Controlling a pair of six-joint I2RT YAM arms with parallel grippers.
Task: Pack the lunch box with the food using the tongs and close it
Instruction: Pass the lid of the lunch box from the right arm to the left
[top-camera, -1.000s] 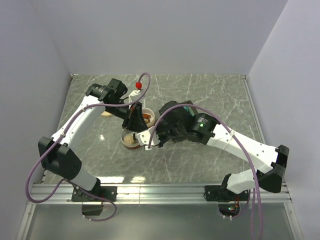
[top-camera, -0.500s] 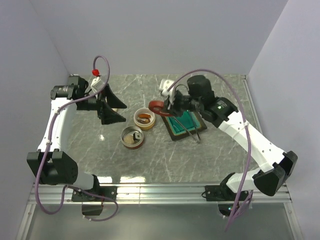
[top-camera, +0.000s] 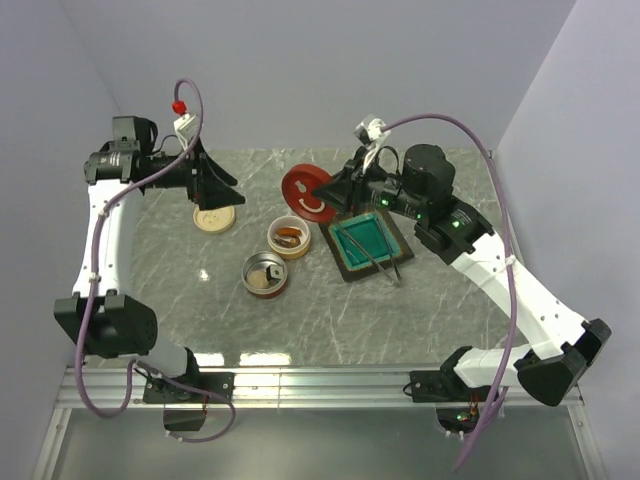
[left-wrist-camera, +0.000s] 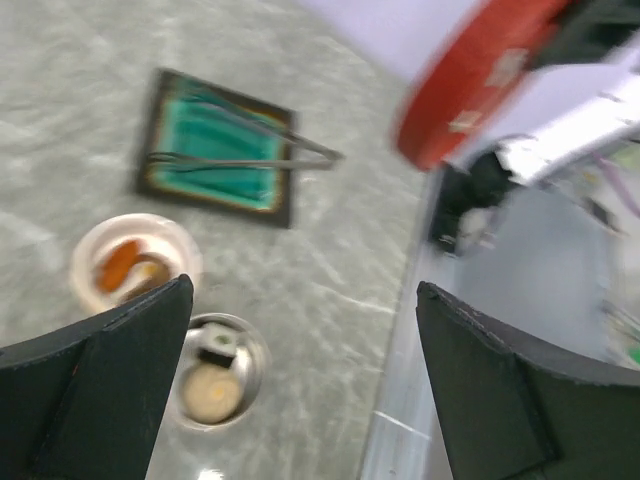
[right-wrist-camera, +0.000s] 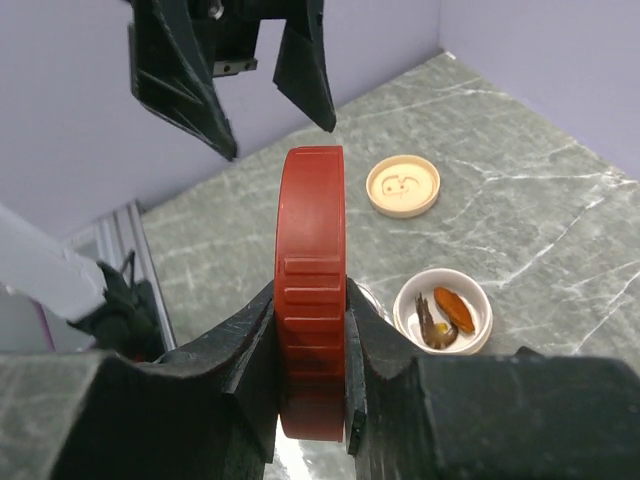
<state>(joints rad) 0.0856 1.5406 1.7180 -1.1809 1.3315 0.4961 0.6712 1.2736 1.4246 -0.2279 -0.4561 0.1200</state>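
Note:
My right gripper (right-wrist-camera: 312, 350) is shut on a red round lid (right-wrist-camera: 312, 290), held on edge in the air; from above the red lid (top-camera: 308, 192) hangs behind the bowls, in my right gripper (top-camera: 335, 190). My left gripper (top-camera: 225, 192) stands open and empty, raised at the back left, above a cream lid (top-camera: 215, 218). In the left wrist view my left gripper (left-wrist-camera: 305, 292) has nothing between its fingers. The tongs (top-camera: 380, 262) lie across a teal tray (top-camera: 352, 270). A round steel lunch box tin (top-camera: 266, 274) holds a pale round piece (left-wrist-camera: 207, 391) and a white cube (left-wrist-camera: 220, 343). A white bowl (top-camera: 288, 236) holds an orange-red oblong (right-wrist-camera: 455, 308) and a dark brown piece (right-wrist-camera: 427, 322).
Walls close the table in at the left, back and right. A metal rail (top-camera: 320, 378) runs along the near edge, by the arm bases. The tray, bowl and tin cluster at the table's middle, the cream lid (right-wrist-camera: 403, 186) further back left.
My left gripper opened and drew back up to the far left. My right arm carried the red lid up and back.

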